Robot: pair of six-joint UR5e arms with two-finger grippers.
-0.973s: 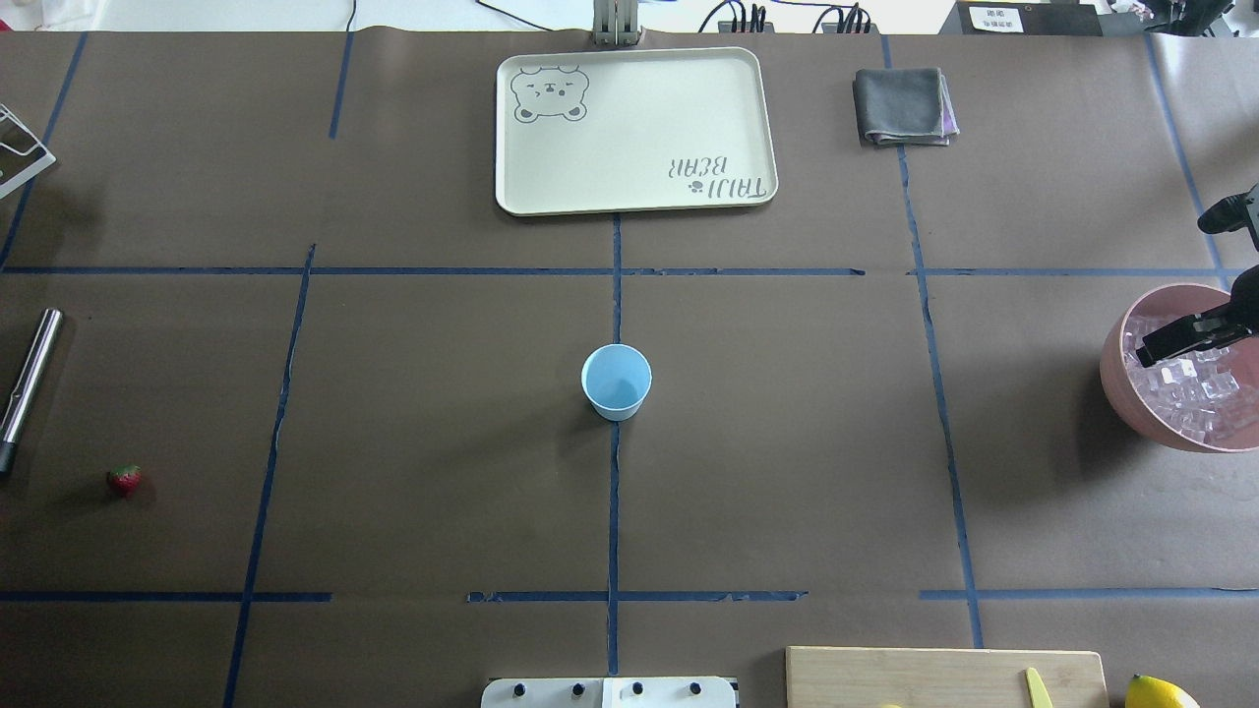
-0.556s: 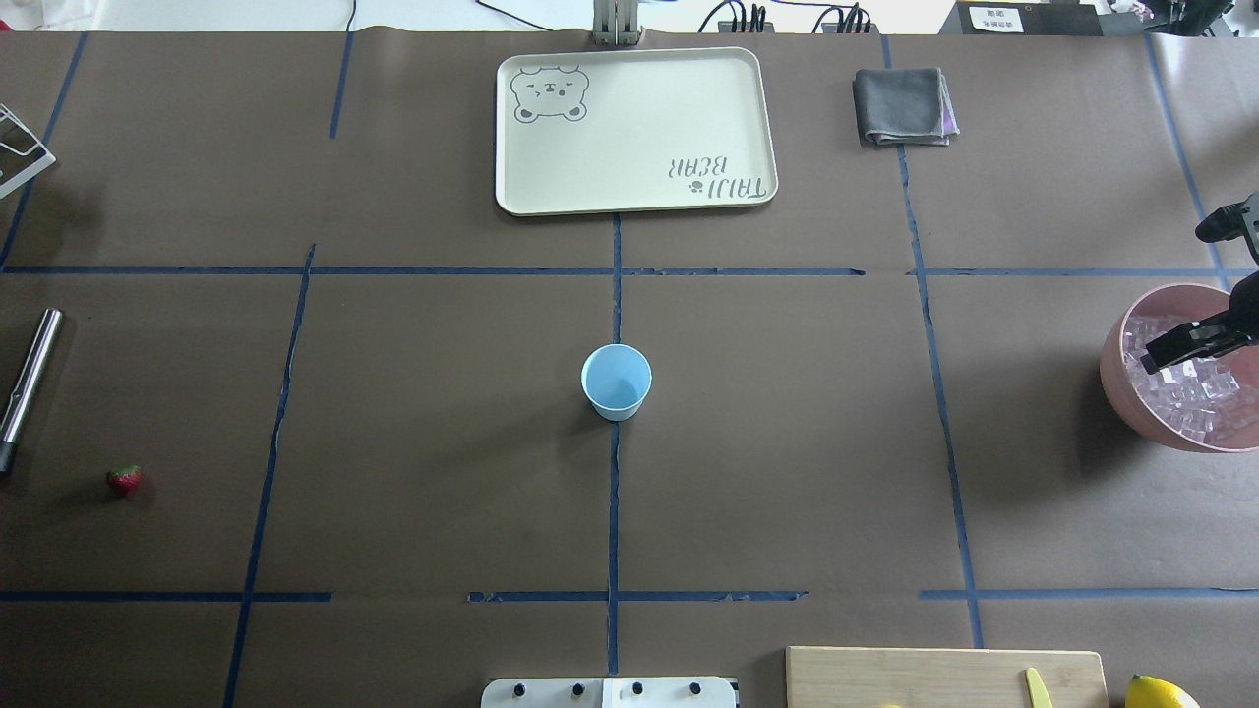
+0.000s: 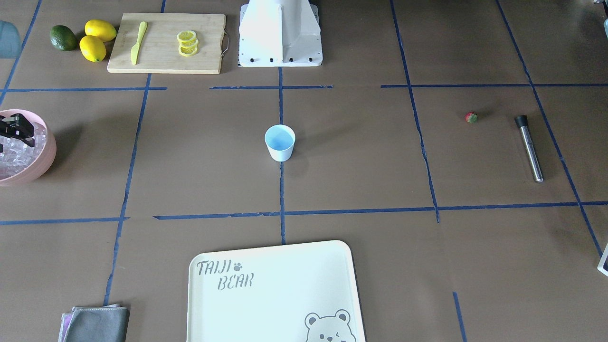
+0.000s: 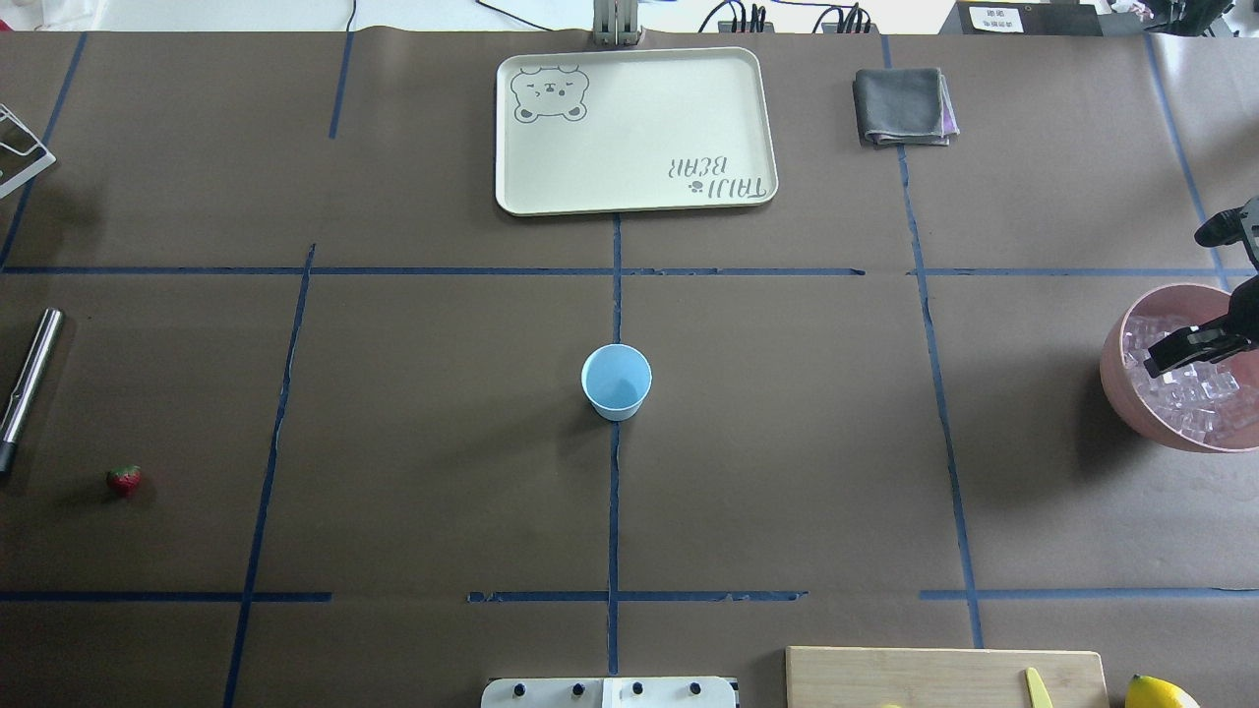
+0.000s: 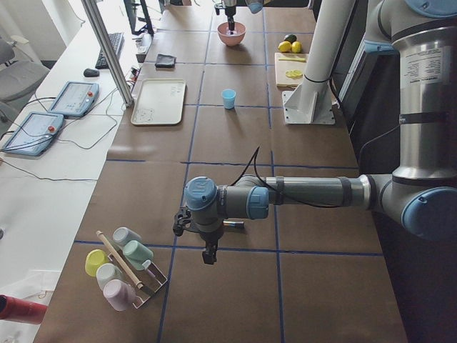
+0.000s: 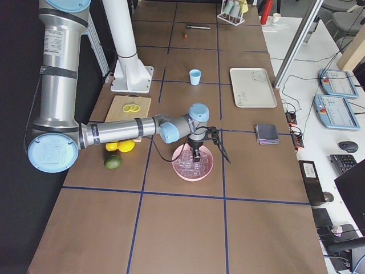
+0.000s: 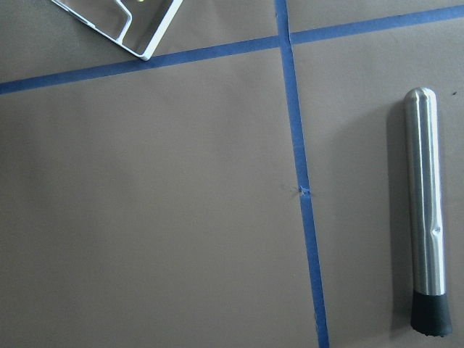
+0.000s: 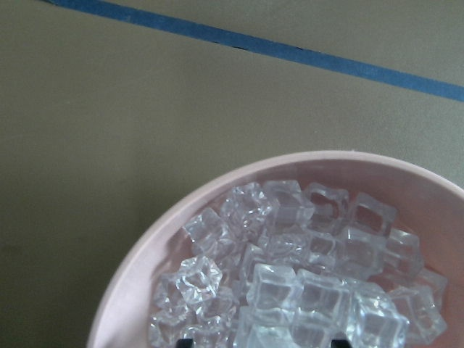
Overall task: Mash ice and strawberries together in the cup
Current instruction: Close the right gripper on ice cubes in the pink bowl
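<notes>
Cup point(image 3: 280, 142) upright at table centre, on blue tape line; strawberry point(image 3: 471, 117) well apart toward view's right, near steel muddler point(image 3: 529, 148) lying flat; pink bowl point(image 3: 47, 160) at view's left edge holds ice point(image 3: 14, 154); right gripper point(image 3: 18, 129) above ice; cutting board point(image 3: 161, 59) with lemon slices point(image 3: 187, 43) beside robot base point(image 3: 280, 33).

The table point(image 4: 787, 442) is covered in matt brown paper, with strips of blue tape point(image 4: 614, 511). The cup point(image 4: 618, 411) is smooth light blue plastic. The ice point(image 8: 290, 290) is clear and glassy, lying in a smooth pink plastic bowl point(image 8: 341, 165). The bar point(image 7: 424, 203) is brushed metal with a matt black tip point(image 7: 433, 319). The tray point(image 4: 639, 138) is smooth cream plastic, the cloth point(image 4: 900, 106) grey fabric, the board point(image 3: 166, 42) pale wood.
</notes>
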